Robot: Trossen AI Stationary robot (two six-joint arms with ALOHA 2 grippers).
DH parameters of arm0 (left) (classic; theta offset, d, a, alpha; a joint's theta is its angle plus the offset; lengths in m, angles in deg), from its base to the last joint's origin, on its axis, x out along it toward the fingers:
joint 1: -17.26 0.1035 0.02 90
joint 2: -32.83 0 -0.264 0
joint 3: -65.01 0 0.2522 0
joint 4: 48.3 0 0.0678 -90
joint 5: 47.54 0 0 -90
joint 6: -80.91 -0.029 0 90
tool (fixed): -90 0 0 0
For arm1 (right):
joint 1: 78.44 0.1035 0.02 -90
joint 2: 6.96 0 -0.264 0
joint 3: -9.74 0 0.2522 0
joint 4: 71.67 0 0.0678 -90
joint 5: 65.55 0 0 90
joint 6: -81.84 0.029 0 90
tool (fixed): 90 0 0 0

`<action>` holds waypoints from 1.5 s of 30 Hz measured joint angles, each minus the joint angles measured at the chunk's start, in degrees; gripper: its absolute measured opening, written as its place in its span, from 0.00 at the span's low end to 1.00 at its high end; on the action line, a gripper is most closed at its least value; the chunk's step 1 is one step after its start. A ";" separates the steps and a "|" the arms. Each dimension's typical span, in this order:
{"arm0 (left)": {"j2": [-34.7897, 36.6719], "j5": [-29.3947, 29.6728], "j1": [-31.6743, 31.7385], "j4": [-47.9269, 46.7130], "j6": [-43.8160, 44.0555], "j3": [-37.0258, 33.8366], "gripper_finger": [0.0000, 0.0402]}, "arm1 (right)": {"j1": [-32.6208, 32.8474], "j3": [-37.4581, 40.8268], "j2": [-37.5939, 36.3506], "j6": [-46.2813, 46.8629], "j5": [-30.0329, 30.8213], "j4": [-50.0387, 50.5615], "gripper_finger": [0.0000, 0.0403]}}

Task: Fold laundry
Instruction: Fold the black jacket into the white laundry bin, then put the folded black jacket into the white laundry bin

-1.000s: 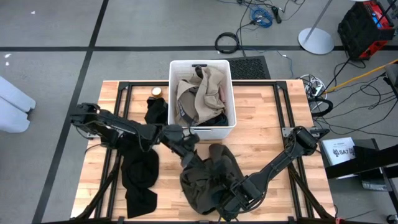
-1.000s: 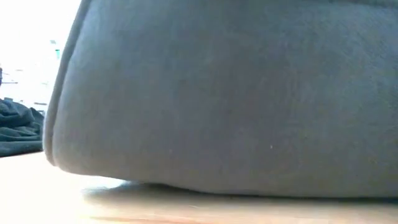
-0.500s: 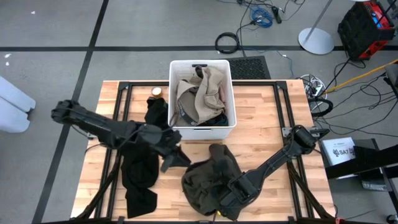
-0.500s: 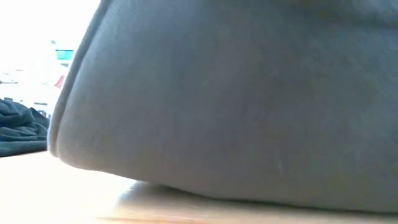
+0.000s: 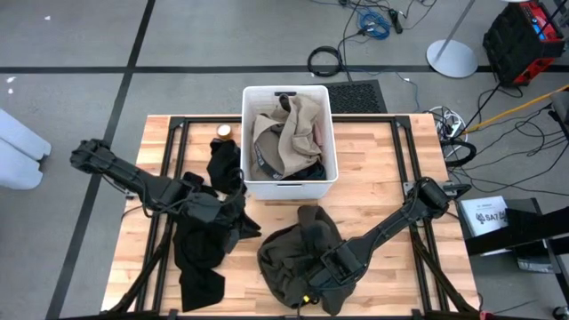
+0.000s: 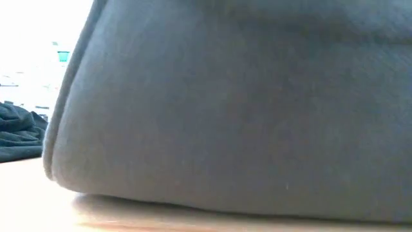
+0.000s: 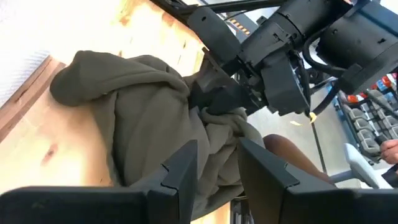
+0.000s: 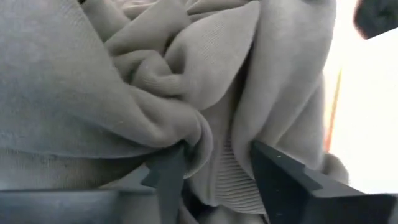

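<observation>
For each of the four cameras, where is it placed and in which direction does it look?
High: overhead, straight down on table, both arms, white bin.
Low: table height, filled by the olive garment.
Left wrist: past the left gripper toward the garment and right gripper.
Right wrist: own fingers open, buried in its folds.
All four share the olive garment.

Overhead, table-level and both wrist views, all sharing the olive garment [image 5: 298, 253] close up.
</observation>
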 joint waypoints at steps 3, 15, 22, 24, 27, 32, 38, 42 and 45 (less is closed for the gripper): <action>-0.02 0.49 0.02 -0.29 0.08 0.00 0.30 | 0.02 0.00 0.00 1.51 -2.74 -0.45 0.49; -0.02 2.56 -0.04 -0.57 0.10 0.00 0.30 | -5.66 -0.11 8.17 -0.07 -6.76 -5.29 0.64; -0.04 2.92 -0.29 -2.27 0.03 -0.02 0.30 | -8.34 -0.37 14.34 -3.30 -12.68 -7.88 0.42; -0.04 3.02 -0.42 -2.79 0.01 -0.02 0.30 | -8.44 -0.49 15.05 -3.88 -13.27 -8.73 0.29; -0.04 3.45 -0.84 -2.96 -0.11 -0.02 0.30 | -8.44 -0.41 14.81 -4.46 -13.69 -8.20 0.08; -0.04 4.67 -1.01 -2.95 -0.15 -0.02 0.30 | -7.76 0.05 10.74 -2.36 -12.26 -5.98 0.04; -0.04 5.55 -1.01 -3.06 -0.34 -0.02 0.30 | -5.63 0.29 -0.05 1.24 -9.43 -1.55 0.03; -0.04 7.10 -1.05 -4.25 -0.36 -0.02 0.30 | -3.33 0.28 -6.73 3.84 -5.07 -0.25 0.03; -0.04 8.36 -1.05 -4.70 -0.49 -0.02 0.30 | -1.39 0.28 -11.87 5.28 -0.39 -0.35 0.03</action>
